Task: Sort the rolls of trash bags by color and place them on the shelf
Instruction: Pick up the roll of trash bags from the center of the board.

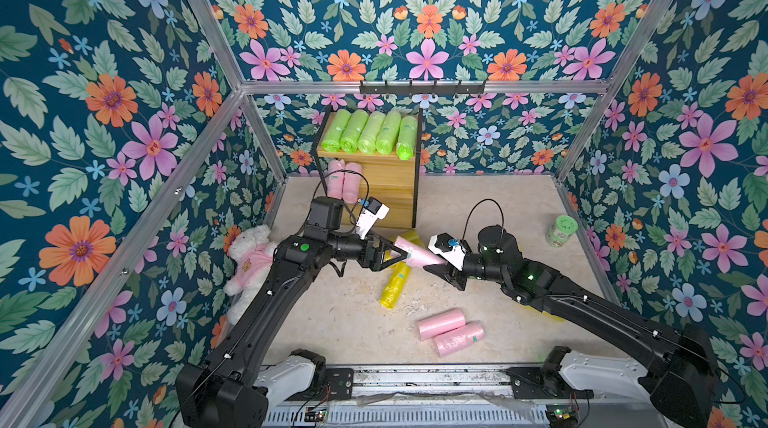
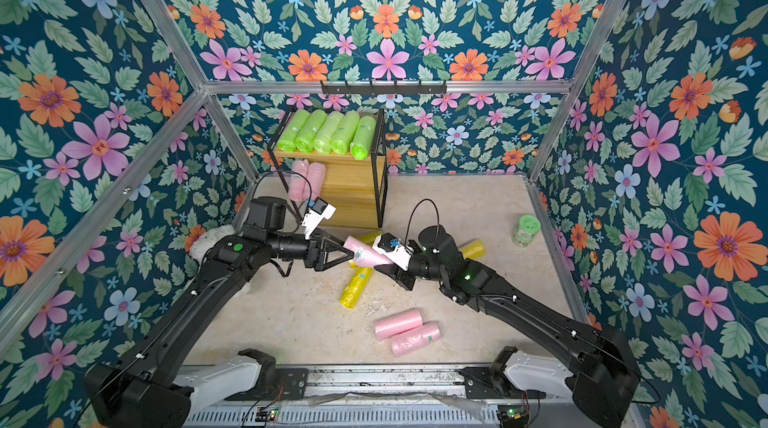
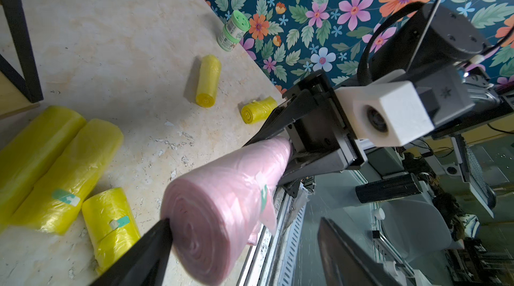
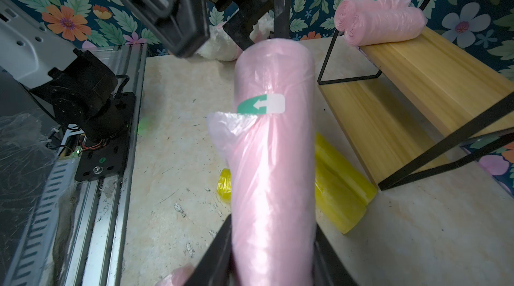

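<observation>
Pink roll (image 1: pixel 417 253) clenched at one end by right gripper (image 1: pixel 434 265) over tabletop (image 1: pixel 498 213) centre, left gripper (image 1: pixel 401 254) stood released around other end.

Five lime green rolls (image 1: pixel 370 132) lie side by side, touching, across the top board of the shelf (image 1: pixel 386 184), a three-tier rack of pale wooden boards in a thin black frame. Two pale pink rolls (image 1: pixel 344 181) lie together at the left end of its middle board. A third pink roll (image 1: pixel 415 253), teal sticker up and a flap of film loose, hangs in the air just in front of the shelf, clamped at one end by the right gripper (image 1: pixel 434 267). Another pink pair (image 1: pixel 451 332) lies touching, well in front of the shelf. Five yellow rolls (image 3: pixel 72 173) lie loose: three by its front foot, two farther off.
</observation>
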Motion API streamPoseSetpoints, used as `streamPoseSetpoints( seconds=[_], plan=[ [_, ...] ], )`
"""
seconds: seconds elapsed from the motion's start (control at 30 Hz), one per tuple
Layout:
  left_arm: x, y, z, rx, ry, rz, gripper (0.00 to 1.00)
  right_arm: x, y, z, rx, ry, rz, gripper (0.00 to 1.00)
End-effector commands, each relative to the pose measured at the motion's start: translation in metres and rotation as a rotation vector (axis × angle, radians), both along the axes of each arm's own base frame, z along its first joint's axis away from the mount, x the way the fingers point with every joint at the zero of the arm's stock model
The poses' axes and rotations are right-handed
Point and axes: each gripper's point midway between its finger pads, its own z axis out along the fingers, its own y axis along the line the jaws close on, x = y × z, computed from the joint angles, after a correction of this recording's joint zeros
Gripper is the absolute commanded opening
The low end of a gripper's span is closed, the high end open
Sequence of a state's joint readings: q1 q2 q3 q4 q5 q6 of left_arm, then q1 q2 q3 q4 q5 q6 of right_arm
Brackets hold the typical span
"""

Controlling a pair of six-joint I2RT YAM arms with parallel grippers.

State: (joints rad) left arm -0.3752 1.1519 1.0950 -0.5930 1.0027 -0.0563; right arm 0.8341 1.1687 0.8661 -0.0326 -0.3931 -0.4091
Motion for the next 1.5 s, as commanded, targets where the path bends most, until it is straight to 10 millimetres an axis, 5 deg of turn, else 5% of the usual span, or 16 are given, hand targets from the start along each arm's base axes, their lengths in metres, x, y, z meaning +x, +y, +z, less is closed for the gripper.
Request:
streamPoseSetpoints(
  seconds=[0.0,0.23,0.57,0.87,1.07,1.23,1.47],
  plan=[
    [0.005,0.004,-0.007,0.058,-0.043,0.006,0.88,-0.015,0.012,0.025,0.098,-0.062,0.118,0.38],
    [0.03,0.017,-0.007,0.147,-0.108,0.138,0.89,-0.009,0.009,0.019,0.066,-0.062,0.082,0.37],
    [-0.013,-0.009,0.014,-0.086,-0.054,-0.119,0.83,-0.009,0.016,0.025,0.121,-0.077,0.104,0.36],
    [-0.018,-0.008,0.007,-0.074,-0.034,-0.144,0.54,-0.005,0.017,0.025,0.116,-0.093,0.09,0.36],
    [-0.013,-0.007,0.002,-0.056,-0.042,-0.125,0.24,0.008,0.015,0.02,0.078,-0.083,0.029,0.42],
    [0.016,0.003,0.004,-0.045,-0.105,0.05,0.09,0.026,0.002,0.022,0.058,-0.033,-0.096,0.75],
    [0.081,0.058,0.034,-0.163,-0.246,0.574,0.11,0.034,-0.021,0.031,0.143,-0.011,-0.183,0.84]
  ],
)
